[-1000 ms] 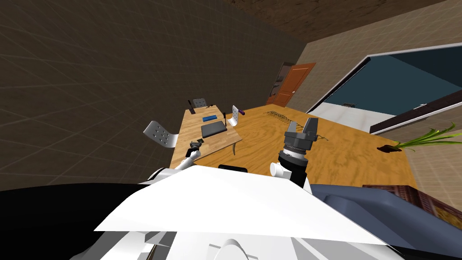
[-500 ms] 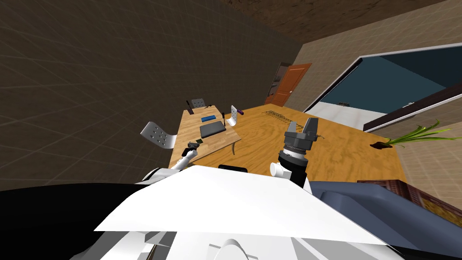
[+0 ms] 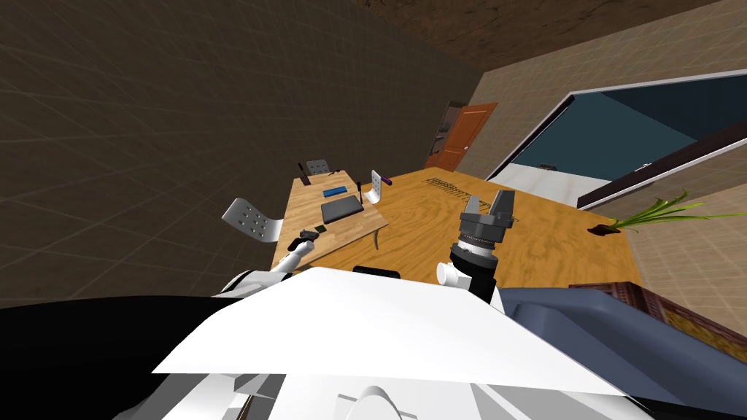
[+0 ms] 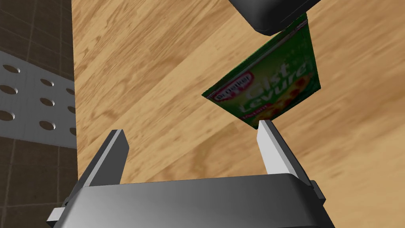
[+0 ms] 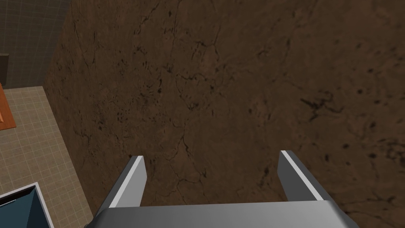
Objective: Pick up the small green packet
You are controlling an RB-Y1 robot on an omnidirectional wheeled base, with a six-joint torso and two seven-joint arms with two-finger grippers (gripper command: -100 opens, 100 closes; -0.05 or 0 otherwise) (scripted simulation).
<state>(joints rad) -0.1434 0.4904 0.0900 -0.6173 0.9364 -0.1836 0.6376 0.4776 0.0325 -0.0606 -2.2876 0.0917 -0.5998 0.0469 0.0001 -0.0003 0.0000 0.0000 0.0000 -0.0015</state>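
Left jaws wide open and empty, right jaws too (parked well away). Green packet (image 4: pixel 265 93) lies flat on the table (image 4: pixel 158 59), just ahead of one left jaw tip, off-centre, diagonal to the gap.

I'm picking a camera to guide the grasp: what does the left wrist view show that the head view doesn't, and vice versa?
Left wrist view: the green packet, its print readable, flat on wood, near corner beside one finger of the open left gripper. Head view: the right gripper raised and open, a blue object on the table. Both: the table and the dark slab.
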